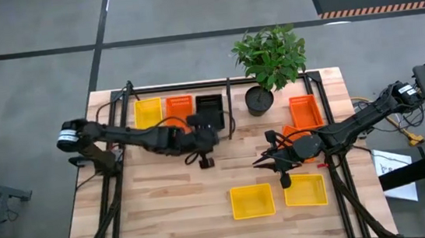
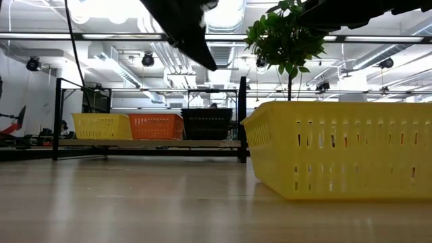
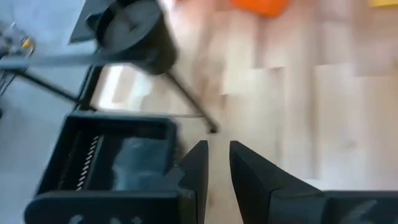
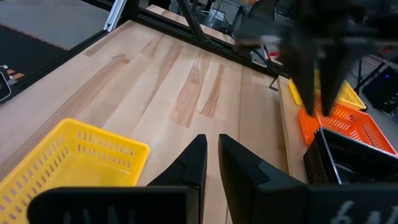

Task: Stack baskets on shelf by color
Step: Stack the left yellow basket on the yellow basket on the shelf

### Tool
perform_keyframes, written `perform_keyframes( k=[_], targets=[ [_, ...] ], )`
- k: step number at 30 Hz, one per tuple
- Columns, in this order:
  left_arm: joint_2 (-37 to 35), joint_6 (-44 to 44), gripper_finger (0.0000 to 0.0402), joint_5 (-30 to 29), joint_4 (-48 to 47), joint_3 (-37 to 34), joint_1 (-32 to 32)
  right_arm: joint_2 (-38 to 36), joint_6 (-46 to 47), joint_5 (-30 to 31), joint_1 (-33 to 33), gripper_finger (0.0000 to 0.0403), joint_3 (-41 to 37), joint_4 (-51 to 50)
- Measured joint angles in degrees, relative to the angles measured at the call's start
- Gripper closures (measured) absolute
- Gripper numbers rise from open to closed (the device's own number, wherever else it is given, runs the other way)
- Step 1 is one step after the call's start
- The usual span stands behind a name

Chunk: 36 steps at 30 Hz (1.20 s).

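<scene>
Fingers of the left gripper [image 3: 214, 168] stood nearly together with a thin gap and nothing between them; those of the right gripper [image 4: 211, 165] stood the same way, also empty.

On the shelf [image 1: 122, 112] at the worktop's far left corner sat three baskets in a row: a yellow basket [image 1: 148, 113], an orange basket [image 1: 179, 106] and a black basket [image 1: 209, 108]. The left gripper [image 1: 205, 160] hung just in front of the black one, near the shelf's right end. Only the low view showed the row from the side, the three standing side by side on the pale board [image 2: 148, 143] between black rods.

Two more yellow baskets lay near the front edge: one [image 1: 252, 200] at its middle, the other [image 1: 305, 190] just beside it toward the right. Another orange basket [image 1: 306, 111] lay by the right edge, with a second orange one [image 1: 298, 134] partly hidden under the right arm. The right gripper [image 1: 270, 160] hovered over bare wood right of centre, behind the front yellow pair.

Seen from above, that made three yellow, three orange and one black. The right wrist view alone showed a yellow basket's rim [image 4: 81, 152] beside its fingers; the left wrist view showed the black basket [image 3: 115, 155] and the plant pot [image 3: 134, 34].
</scene>
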Motion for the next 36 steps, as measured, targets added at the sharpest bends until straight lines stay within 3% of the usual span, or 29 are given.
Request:
perform_keyframes(
  k=[8, 13, 23, 27, 36],
  targets=[
    [-0.7, -6.8, 0.0352, 0.9, 0.8, -0.3, -10.7, 0.0, 0.9, 0.0, 0.0, 0.0369, 0.0, 0.4],
    [2.2, -8.2, 0.0352, 1.4, 11.0, -3.3, -15.8, 0.0, 1.3, 0.0, 0.0, 0.0369, 0.0, 2.0],
    [4.9, -7.4, 0.0352, 1.3, 14.8, -3.9, -20.4, 3.4, 3.6, -1.5, 0.5, 0.0367, 0.1, 6.8],
    [3.5, -7.2, 0.0352, 1.2, 14.8, -4.3, -20.8, 6.1, 9.0, -3.4, 0.9, 0.0345, 3.0, 1.5],
    [0.9, -3.0, 0.0352, -0.1, 14.8, -6.2, -21.0, 17.8, 20.6, -4.5, 2.2, 0.0264, 16.2, -22.3]
  ],
)
